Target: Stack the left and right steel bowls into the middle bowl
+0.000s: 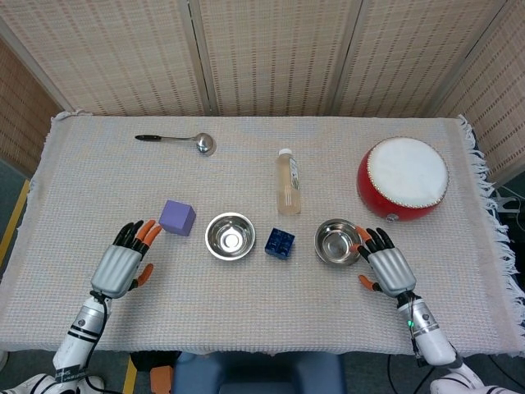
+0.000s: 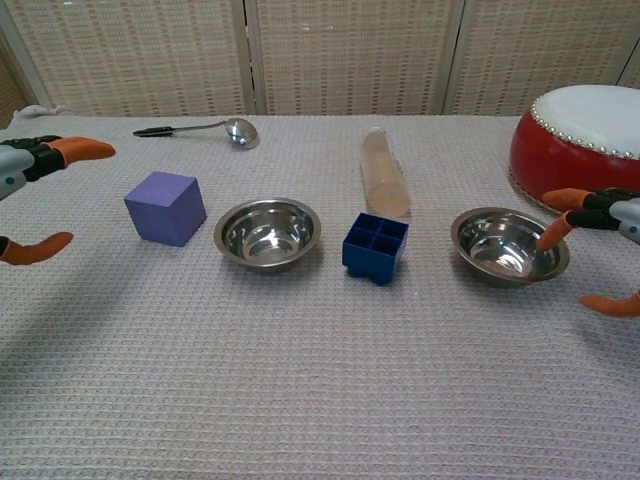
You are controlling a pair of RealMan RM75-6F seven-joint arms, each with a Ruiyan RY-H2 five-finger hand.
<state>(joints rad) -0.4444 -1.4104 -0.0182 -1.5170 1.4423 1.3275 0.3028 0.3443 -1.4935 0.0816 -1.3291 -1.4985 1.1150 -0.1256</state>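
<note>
Woven screens stand behind a table [image 1: 271, 328] under a pale knitted cloth. At the near left edge the left hand [image 1: 125, 261] hovers with fingers spread, holding nothing, just beside a purple cube [image 1: 177, 217]. A steel bowl [image 1: 230, 235] sits mid-table, a blue block [image 1: 280, 243] next to it. Rightward, a second steel bowl [image 1: 337, 240] has the right hand [image 1: 383, 261] at its rim, fingers apart, gripping nothing.

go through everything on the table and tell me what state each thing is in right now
Left hand: open, holds nothing.
Right hand: open, fingertips at the right bowl's rim.
Middle bowl: upright, empty.
Right bowl: upright, empty.
Bottle: lying down.
Ladle: lying flat.
Drum: skin upward.
</note>
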